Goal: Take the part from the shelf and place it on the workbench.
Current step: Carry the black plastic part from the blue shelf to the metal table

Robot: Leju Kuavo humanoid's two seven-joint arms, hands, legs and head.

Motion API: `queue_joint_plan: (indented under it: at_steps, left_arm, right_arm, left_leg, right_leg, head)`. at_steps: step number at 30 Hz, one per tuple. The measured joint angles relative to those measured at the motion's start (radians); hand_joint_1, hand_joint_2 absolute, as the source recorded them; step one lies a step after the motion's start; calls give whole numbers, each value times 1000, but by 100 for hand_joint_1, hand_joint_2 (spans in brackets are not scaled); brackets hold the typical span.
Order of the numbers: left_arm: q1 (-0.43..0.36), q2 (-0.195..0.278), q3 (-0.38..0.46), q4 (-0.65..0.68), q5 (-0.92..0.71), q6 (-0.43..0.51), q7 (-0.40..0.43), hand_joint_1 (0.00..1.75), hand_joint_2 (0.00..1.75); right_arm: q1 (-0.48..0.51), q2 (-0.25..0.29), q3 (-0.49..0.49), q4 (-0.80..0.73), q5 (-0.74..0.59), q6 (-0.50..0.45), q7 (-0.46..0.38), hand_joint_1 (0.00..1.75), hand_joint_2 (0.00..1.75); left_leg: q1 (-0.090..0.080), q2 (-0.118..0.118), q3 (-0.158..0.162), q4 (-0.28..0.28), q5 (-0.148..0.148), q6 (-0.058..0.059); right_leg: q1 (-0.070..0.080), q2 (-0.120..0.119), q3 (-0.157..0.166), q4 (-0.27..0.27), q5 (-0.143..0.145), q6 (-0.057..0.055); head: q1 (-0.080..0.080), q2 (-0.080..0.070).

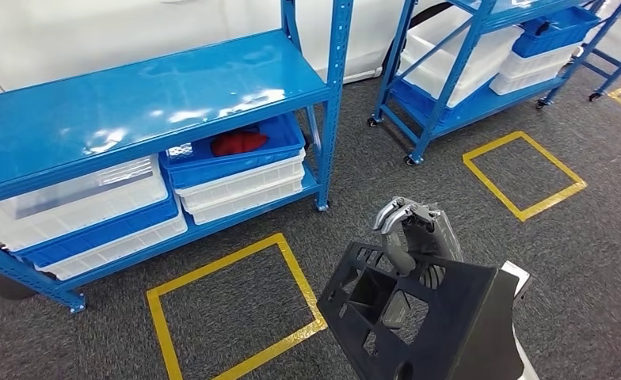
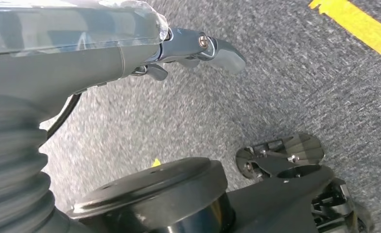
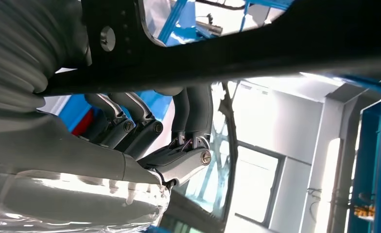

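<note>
A black plastic lattice-framed part is gripped by the right hand, fingers curled at its edge.

The part is held tilted above the grey carpeted floor, clear of the blue metal shelf rack holding white and blue plastic bins, one with a red item. A yellow taped square is marked on the floor between them. The left hand is seen hanging over the carpet; its fingers are open.
</note>
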Motion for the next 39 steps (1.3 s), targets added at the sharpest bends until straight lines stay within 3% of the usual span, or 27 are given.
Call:
queue_joint_plan:
  at_steps: [1, 2, 4, 6, 7, 9, 11, 13, 15, 16, 17, 18, 20, 22, 24, 25, 26, 27, 29, 31, 32, 34, 36, 38, 39]
  left_arm:
    - [0, 0, 0, 0, 0, 2, -2, 0, 175]
    - [0, 0, 0, 0, 0, 3, -5, 0, 175]
    - [-1, 1, 0, 0, -2, 6, -9, 0, 175]
    - [-1, 1, -1, 0, -6, 7, -12, 0, 175]
    - [0, 1, -1, 0, -7, 7, -11, 0, 175]
    - [-1, 3, -2, 0, -11, 7, -7, 0, 175]
    - [-2, 5, -3, 0, -16, 6, -3, 0, 175]
    - [-4, 5, -4, 0, -16, 4, -2, 0, 175]
    - [-11, 5, -4, 0, -16, 1, -1, 0, 175]
    - [-14, 6, -4, 0, -17, -1, 2, 0, 175]
    - [-15, 6, -4, 0, -18, -3, 5, 0, 175]
    - [-14, 6, -4, 0, -20, -5, 9, 0, 175]
    - [-10, 5, -5, 0, -23, -7, 16, 0, 175]
    - [-6, 4, -5, 0, -24, -8, 19, 0, 175]
    - [-7, 1, -6, 0, -25, -8, 20, 0, 175]
    - [-7, 0, -6, 0, -25, -8, 20, 0, 175]
    - [-8, -1, -6, 0, -26, -8, 20, 0, 175]
    - [-7, -3, -6, 0, -26, -8, 20, 0, 175]
    - [-4, -3, -6, 0, -26, -7, 18, 0, 175]
    - [-1, -2, -6, 0, -24, -5, 13, 0, 175]
    - [-1, -1, -6, 0, -23, -4, 10, 0, 175]
    - [-2, 0, -6, 0, -19, 1, 2, 0, 175]
    - [-2, 0, -6, 0, -17, 8, -2, 0, 175]
    - [-2, 0, -6, 0, -18, 14, -4, 0, 175]
    - [-2, 0, -7, 0, -19, 17, -4, 0, 175]
  right_arm:
    - [4, 0, -2, -1, 0, 0, 1, 175, 175]
    - [7, 0, -4, -4, 1, 0, 1, 175, 175]
    - [11, 0, -9, -12, 0, -1, 2, 175, 175]
    - [13, 0, -12, -21, 0, -3, 1, 175, 175]
    - [15, 0, -14, -25, 0, -5, 1, 175, 175]
    - [27, 0, -20, -35, 1, -13, 0, 175, 175]
    - [43, -1, -28, -49, 3, -20, -3, 175, 175]
    - [53, -1, -31, -59, 4, -22, -6, 175, 175]
    - [63, -2, -33, -63, 6, -24, -9, 175, 175]
    - [69, -2, -34, -65, 7, -25, -10, 175, 175]
    - [75, -2, -35, -67, 8, -27, -11, 175, 175]
    - [80, -2, -37, -69, 11, -30, -12, 175, 175]
    - [86, -2, -40, -75, 17, -34, -13, 175, 175]
    - [89, -2, -44, -81, 21, -36, -13, 175, 175]
    - [93, -2, -51, -86, 22, -36, -13, 175, 175]
    - [97, -2, -54, -88, 23, -36, -13, 175, 175]
    - [98, -3, -57, -90, 23, -37, -13, 175, 175]
    - [99, -4, -59, -92, 23, -37, -14, 175, 175]
    - [100, -5, -61, -94, 24, -36, -14, 175, 175]
    - [102, -6, -61, -94, 25, -36, -13, 175, 175]
    - [102, -6, -62, -95, 26, -34, -11, 175, 175]
    - [100, -7, -62, -95, 21, -26, -6, 175, 175]
    - [92, -8, -62, -95, 15, -17, 0, 175, 175]
    - [89, -9, -63, -98, 10, -15, 2, 175, 175]
    - [93, -9, -65, -101, 6, -17, 2, 175, 175]
  left_leg:
    - [-1, 13, 0, 0, -1, 0]
    - [-1, 26, 1, 0, -2, -1]
    - [-3, 48, 7, 1, -6, -5]
    - [-9, 65, 10, 2, -11, -14]
    - [-12, 73, 12, 2, -13, -18]
    - [-15, 88, 14, 2, -18, -28]
    - [-13, 58, 5, 33, -45, -37]
    - [-9, 5, -40, 140, -107, -43]
    - [-8, -14, -92, 265, -155, -45]
    - [-8, -15, -101, 289, -154, -45]
    - [-8, -16, -94, 276, -133, -44]
    - [-7, -22, -71, 226, -97, -41]
    - [-2, -64, -17, 98, -35, -35]
    - [0, -101, 6, 30, -23, -30]
    - [-1, -91, 9, 17, -26, -22]
    - [0, -79, 11, 12, -21, -15]
    - [2, -67, 14, 6, -16, -9]
    - [3, -53, 16, 0, -11, -4]
    - [0, -25, 15, -4, -9, 1]
    - [-3, 2, 13, -3, -10, 2]
    - [-3, 16, 13, -2, -11, 1]
    - [-4, 39, 18, -2, -15, -3]
    - [-8, 57, 23, -1, -22, -11]
    - [-14, 72, 26, 0, -26, -20]
    - [-16, 80, 28, 0, -28, -25]
  right_leg:
    - [-1, -3, -4, 15, 3, 1]
    - [-2, -7, 14, -12, 24, 1]
    - [1, -38, 93, -148, 81, -5]
    - [10, -70, 146, -250, 106, -21]
    - [14, -75, 152, -265, 104, -29]
    - [14, -54, 148, -267, 105, -42]
    - [8, -34, 148, -273, 109, -53]
    - [4, -15, 147, -275, 113, -62]
    - [5, 8, 145, -275, 114, -66]
    - [6, 22, 145, -273, 114, -66]
    - [6, 36, 145, -271, 114, -66]
    - [6, 51, 145, -269, 115, -65]
    - [6, 80, 141, -261, 115, -59]
    - [5, 106, 127, -257, 122, -46]
    - [2, 130, 115, -260, 133, -29]
    - [2, 124, 113, -260, 134, -23]
    - [3, 100, 106, -246, 124, -19]
    - [5, 68, 90, -213, 103, -16]
    - [4, 8, 34, -90, 38, -10]
    - [0, -3, -16, 19, -2, -4]
    - [-2, -5, -16, 25, 5, -3]
    - [-4, -21, 48, -82, 63, -4]
    - [3, -62, 122, -216, 102, -14]
    - [11, -77, 141, -259, 102, -30]
    - [13, -66, 138, -261, 104, -37]
  head:
    - [0, 0]
    - [0, 0]
    - [0, 0]
    - [0, 0]
    - [0, 0]
    - [0, 0]
    - [0, 0]
    - [0, 0]
    - [0, 0]
    - [0, 0]
    - [0, 0]
    - [0, 0]
    - [0, 0]
    - [0, 0]
    - [0, 0]
    - [0, 0]
    - [0, 0]
    - [0, 0]
    - [0, 0]
    - [0, 0]
    - [0, 0]
    - [0, 0]
    - [0, 0]
    - [0, 0]
    - [0, 0]
